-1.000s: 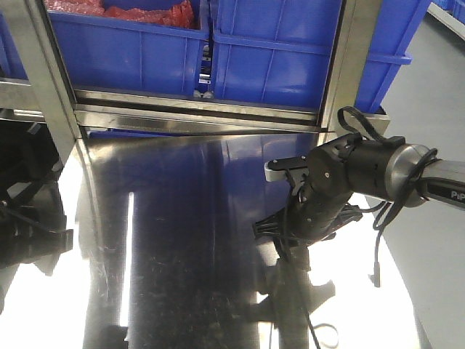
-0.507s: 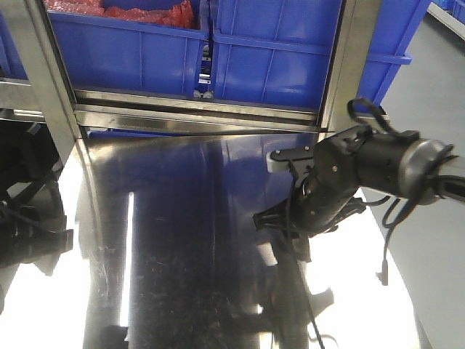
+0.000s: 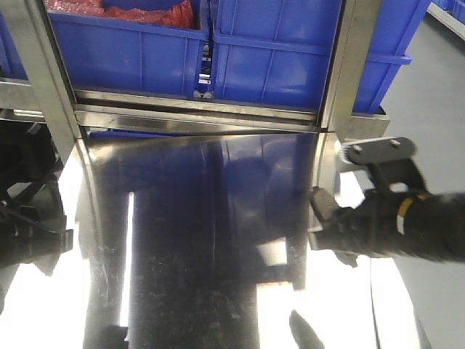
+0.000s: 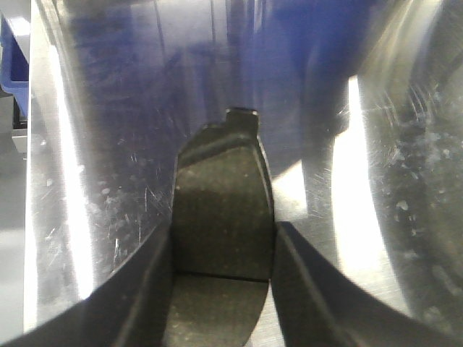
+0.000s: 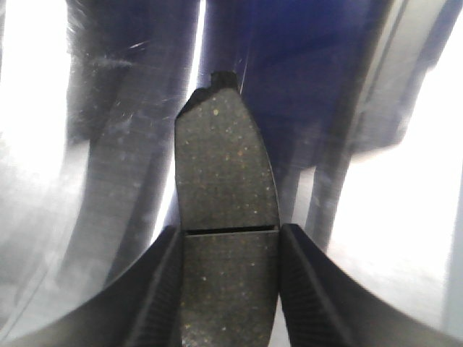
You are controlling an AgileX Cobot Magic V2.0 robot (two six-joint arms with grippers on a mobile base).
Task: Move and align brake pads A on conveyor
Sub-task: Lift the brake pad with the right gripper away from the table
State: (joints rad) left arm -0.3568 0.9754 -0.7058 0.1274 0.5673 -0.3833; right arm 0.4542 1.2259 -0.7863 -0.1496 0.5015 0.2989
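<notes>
The counter (image 3: 189, 240) is viewed from above in the front-facing view, which is aimed forward toward the blue bins (image 3: 269, 58) at its far edge. Each wrist view is taken very near, looking along the left fingers (image 4: 148, 289) or the right fingers (image 5: 155, 289) onto the counter. The mirrored counter surface is shared by all three.

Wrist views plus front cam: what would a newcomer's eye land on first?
A dark grooved brake pad fills the middle of each wrist view: the left gripper is shut on the left pad, the right gripper on the right pad. Under both lies the mirror-like steel table. In the front view, blue bins line the top and a blurred black arm crosses the right edge.
</notes>
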